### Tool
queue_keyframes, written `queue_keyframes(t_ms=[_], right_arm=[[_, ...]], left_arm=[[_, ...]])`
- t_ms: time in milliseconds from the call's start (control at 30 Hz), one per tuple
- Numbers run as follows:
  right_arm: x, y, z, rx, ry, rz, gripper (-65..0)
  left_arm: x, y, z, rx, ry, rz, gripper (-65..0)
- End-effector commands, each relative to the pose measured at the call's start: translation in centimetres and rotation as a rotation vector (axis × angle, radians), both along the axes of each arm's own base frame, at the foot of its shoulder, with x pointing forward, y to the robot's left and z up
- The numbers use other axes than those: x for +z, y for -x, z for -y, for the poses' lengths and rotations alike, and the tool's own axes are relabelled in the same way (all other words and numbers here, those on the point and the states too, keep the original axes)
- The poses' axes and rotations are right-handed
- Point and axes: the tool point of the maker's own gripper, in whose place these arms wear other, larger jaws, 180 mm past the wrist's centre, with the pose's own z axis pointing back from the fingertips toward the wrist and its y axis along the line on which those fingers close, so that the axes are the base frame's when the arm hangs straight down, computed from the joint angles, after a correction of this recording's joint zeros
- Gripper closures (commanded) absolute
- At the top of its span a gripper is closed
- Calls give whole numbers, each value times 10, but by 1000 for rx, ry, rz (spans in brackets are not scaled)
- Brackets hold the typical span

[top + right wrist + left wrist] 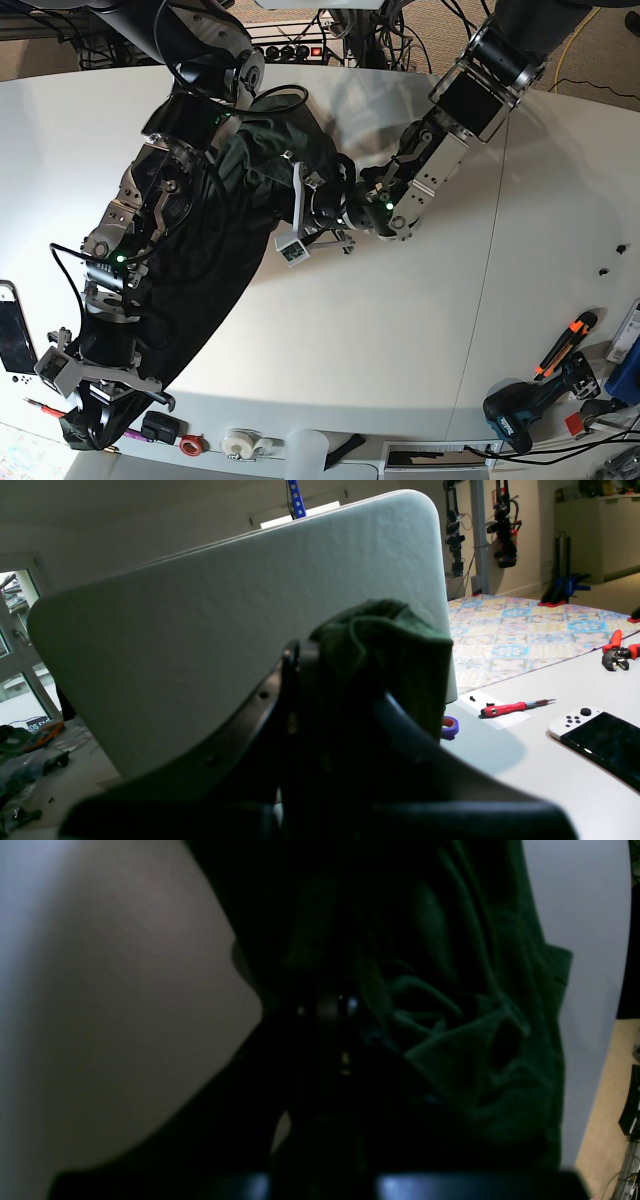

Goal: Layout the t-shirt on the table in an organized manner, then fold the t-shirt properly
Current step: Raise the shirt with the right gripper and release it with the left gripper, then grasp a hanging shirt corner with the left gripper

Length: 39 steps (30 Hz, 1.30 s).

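Base view: white surface point(400, 350) carrying the t-shirt point(215, 250), stretched from upper centre to lower left. Right fingers point(85, 425) clamping its lower-left end; left fingers point(325, 205) closed by the cloth's edge at upper centre.

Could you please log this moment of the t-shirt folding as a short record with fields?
garment: dark green t-shirt, crumpled, not laid flat
surface: white table
left gripper: shut, at the shirt's edge near the table's middle; grip itself too dark to confirm
right gripper: shut on a bunch of the green cloth
nearby items: red screwdriver, game console, purple tape roll
fold status: not started
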Motion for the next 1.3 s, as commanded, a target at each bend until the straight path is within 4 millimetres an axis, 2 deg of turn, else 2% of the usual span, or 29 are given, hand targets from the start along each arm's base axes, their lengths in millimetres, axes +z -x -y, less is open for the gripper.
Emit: queue_keyframes(t_ms=[0,67,167,300,400,600,700,767,833,867,1000,1133,1267], right_arm=[[25,3,-1,3,16,77,0],[23,3,-1,3,15,71,0],[18,4,-1,4,16,58,0],[12,4,-1,4,16,45,0],[12,4,-1,5,17,43,0],[12,4,-1,5,16,44,0],[12,4,-1,5,16,43,0],[11,4,-1,5,16,42,0],[11,4,-1,5,15,38,0],[10,4,-1,6,15,35,0],[10,4,-1,6,15,35,0],[10,3,-1,6,15,32,0],[9,3,-1,5,16,24,0]], left_arm=[[24,-19,6,-1,32,73,0],[36,-37,1,6,6,125,0],[66,-77,-16,74,-21,190,0],[120,-136,-51,212,-22,293,0],[155,-169,-83,308,-36,369,0],[200,-214,-149,495,-139,563,0],[218,-228,-178,600,-165,619,-81],[214,-228,-189,616,-194,598,-210],[198,-220,-191,570,-233,543,-356],[190,-216,-192,544,-255,520,-400],[152,-193,-197,444,-313,391,-416],[112,-141,-180,212,-239,182,-399],[84,-98,-165,70,-140,77,-388]])
